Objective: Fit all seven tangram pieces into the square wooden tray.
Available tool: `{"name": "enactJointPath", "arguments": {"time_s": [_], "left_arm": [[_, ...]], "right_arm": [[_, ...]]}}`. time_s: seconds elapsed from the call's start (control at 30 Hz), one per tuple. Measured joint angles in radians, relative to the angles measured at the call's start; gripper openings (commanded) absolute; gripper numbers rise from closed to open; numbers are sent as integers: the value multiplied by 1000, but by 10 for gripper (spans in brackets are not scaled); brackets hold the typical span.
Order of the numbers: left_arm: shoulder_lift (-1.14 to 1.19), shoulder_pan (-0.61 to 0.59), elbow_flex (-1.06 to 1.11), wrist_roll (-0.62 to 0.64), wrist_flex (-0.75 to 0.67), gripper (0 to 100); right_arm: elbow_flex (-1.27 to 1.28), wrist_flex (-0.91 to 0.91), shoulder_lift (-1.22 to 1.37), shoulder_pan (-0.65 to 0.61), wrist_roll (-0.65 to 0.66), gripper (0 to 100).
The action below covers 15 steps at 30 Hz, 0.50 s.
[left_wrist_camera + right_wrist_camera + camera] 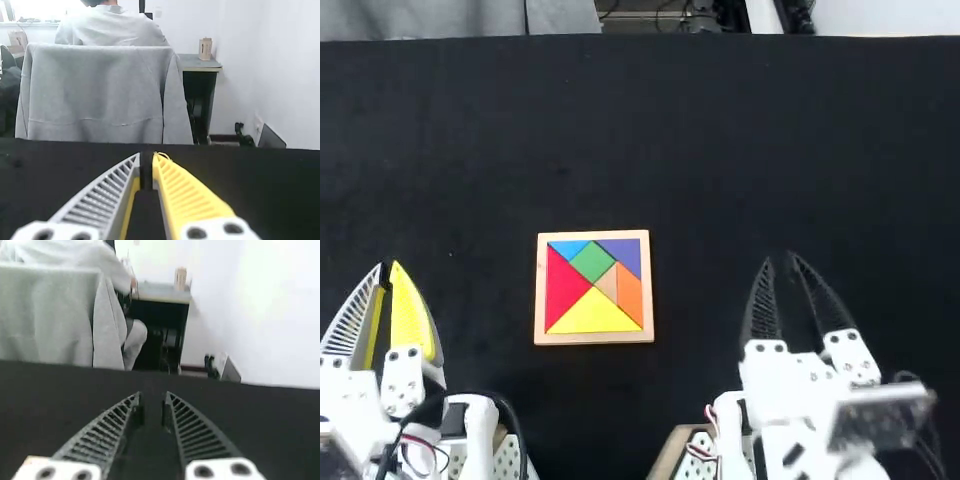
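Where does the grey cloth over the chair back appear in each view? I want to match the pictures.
High view: the grey cloth draped over the chair back is a strip at the top left edge, behind the black table.
Left wrist view: the cloth spreads beyond the table's far edge, ahead of the left gripper.
Right wrist view: the cloth hangs beyond that edge, beside a dark desk.
Shared landmark: the table's far edge.

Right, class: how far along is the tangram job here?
It looks finished: seven coloured pieces fill the wooden tray. Nothing is held: the left hand and right hand sit either side, apart from it, both empty. Nothing looks left to place.
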Motion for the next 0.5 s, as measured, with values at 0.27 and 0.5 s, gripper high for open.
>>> {"name": "enactJointPath", "arguments": {"time_s": [0.27, 0.5], "left_arm": [[0, -2, 310, 0, -100, 62], [6, -104, 741, 0, -485, 59]], "right_arm": [[310, -150, 0, -3, 55, 77], [566, -341, 0, -5, 66, 77]]}}
